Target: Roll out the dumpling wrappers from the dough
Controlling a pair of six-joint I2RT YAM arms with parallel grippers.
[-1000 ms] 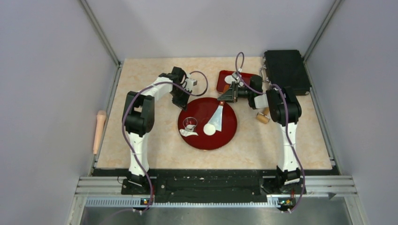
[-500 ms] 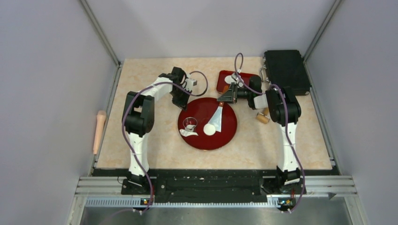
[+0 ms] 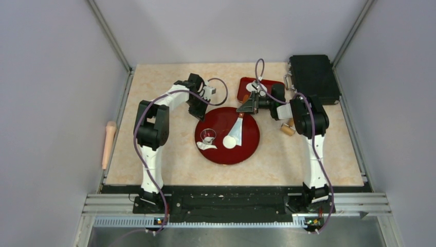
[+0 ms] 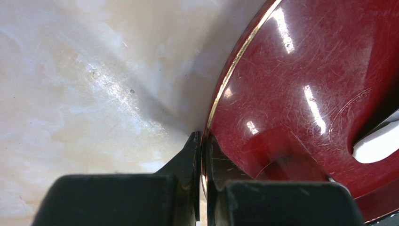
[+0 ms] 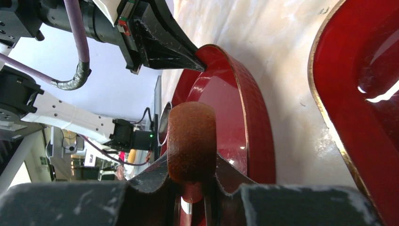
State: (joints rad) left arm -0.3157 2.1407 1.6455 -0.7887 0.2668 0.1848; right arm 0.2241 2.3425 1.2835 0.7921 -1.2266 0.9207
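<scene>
Pinching the gold rim of the round red plate (image 4: 282, 94) with the left gripper (image 4: 201, 141), closed tight on it, and clamping the brown wooden handle (image 5: 192, 136) of the metal scraper (image 3: 237, 129) in the right gripper (image 5: 192, 175), with the blade down on the plate. Lying right at the wide end of that blade: one neat dumpling wrapper (image 3: 229, 142), with ragged leftover dough (image 3: 206, 146) and the metal ring (image 3: 208, 136) just beside. Looks thin, floppy, light and likely tacky, so probably creases or tears if pinched; better lifted by slipping the blade under one edge
</scene>
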